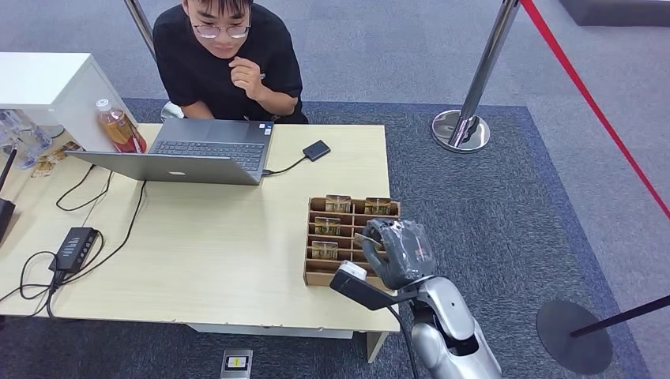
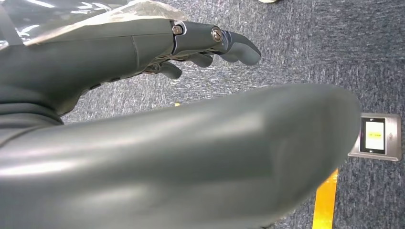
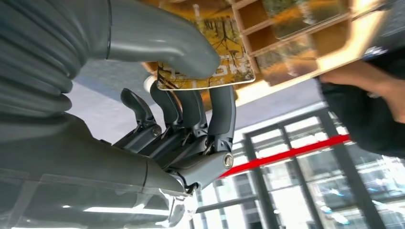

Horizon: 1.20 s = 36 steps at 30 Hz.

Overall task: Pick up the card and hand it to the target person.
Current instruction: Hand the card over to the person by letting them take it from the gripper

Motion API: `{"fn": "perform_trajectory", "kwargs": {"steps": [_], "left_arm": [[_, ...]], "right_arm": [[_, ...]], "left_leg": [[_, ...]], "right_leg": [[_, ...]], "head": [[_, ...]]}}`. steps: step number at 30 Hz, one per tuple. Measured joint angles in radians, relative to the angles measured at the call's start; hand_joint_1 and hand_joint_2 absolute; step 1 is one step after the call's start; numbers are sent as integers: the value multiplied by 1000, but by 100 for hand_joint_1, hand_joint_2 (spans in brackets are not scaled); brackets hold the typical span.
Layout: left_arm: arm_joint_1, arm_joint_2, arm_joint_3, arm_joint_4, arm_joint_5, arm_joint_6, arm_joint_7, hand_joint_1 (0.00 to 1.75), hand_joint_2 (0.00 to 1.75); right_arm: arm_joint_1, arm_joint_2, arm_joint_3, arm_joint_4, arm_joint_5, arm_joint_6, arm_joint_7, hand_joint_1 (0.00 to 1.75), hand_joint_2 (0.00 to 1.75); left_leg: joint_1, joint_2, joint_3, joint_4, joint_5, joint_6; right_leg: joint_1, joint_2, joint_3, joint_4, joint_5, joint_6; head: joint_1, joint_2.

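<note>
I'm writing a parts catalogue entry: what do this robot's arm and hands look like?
The right arm is glossy silver with a black wrist bracket. The right hand has a grey ribbed cover, thick grey thumb, darker jointed fingers with screws and clear plastic wrap. The left hand matches.

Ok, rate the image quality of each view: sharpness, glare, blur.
Head view: even light, sharp on the card rack and right hand. Left wrist view: left hand sharp, thumb close and soft. Right wrist view: card readable, rack blurred, bright windows behind.
</note>
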Motion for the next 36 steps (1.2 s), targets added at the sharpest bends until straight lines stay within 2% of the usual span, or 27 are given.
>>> {"fn": "perform_trajectory", "kwargs": {"steps": [10,14,27,36], "left_arm": [[-2,0,13,0,-1,2,-3,0,0],[-2,1,15,0,-6,2,-2,0,0],[-9,1,14,0,-19,6,3,0,0],[-11,1,14,0,-19,11,9,0,0]], "right_arm": [[-144,-9,78,37,-125,23,-39,160,175],[-219,5,97,91,-157,28,-44,158,175],[-470,115,137,379,-184,9,-41,154,175],[-566,191,148,531,-178,4,-37,151,175]], "left_leg": [[0,0,0,0,1,0],[0,0,0,0,1,0],[0,0,-1,0,2,0],[0,0,-1,0,3,0]], "right_leg": [[0,0,0,0,1,0],[0,0,0,0,1,1],[0,0,0,1,2,0],[0,0,-1,1,2,0]], "head": [[0,0],[0,0],[0,0],[0,0]]}}
